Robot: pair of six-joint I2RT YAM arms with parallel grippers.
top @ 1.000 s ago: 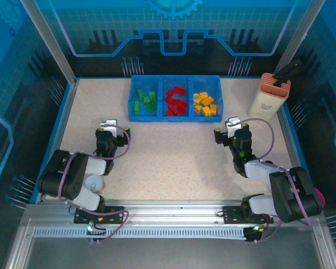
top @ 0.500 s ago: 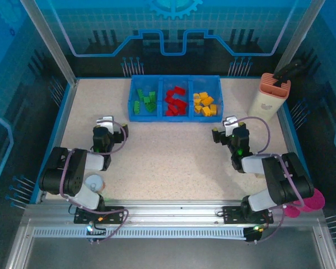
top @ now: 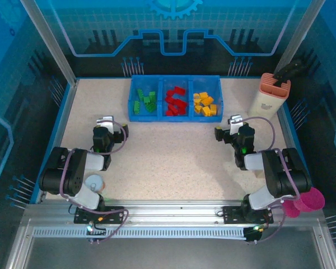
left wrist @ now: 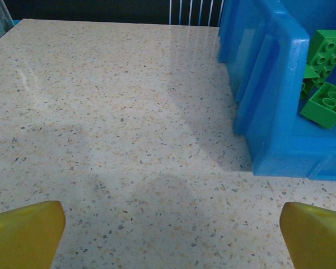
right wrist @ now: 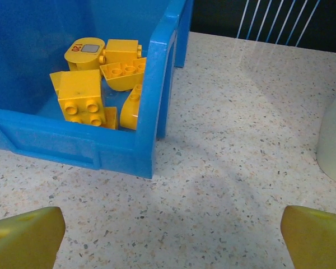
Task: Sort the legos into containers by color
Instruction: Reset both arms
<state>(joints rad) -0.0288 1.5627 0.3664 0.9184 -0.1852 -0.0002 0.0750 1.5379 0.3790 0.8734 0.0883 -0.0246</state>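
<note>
The blue tray [top: 174, 117] stands at the back middle of the table, and its three containers hold the legos sorted: green ones [top: 144, 102] on the left, red ones [top: 175, 101] in the middle, yellow ones [top: 204, 104] on the right. My left gripper [top: 106, 123] sits low over bare table, in front of and to the left of the tray, open and holding nothing. In the left wrist view the gripper [left wrist: 171, 235] faces the tray wall [left wrist: 269, 112] and green legos [left wrist: 325, 101]. My right gripper [top: 233, 123] is open and holds nothing, near the tray's right front corner. In the right wrist view the gripper [right wrist: 171, 238] looks at yellow legos [right wrist: 84, 95].
A tall beige-and-salmon holder [top: 270, 95] stands at the back right; its pale side [right wrist: 333, 140] is close to the right gripper. A pink cup [top: 308, 200] lies by the right arm's base. A white round object [top: 94, 182] sits by the left arm. Blue rails edge the table.
The right arm has folded back toward its base, uncovering the pink cup, and its gripper sank slightly. The left gripper drew a little back-left, then held still. Both stayed open.
</note>
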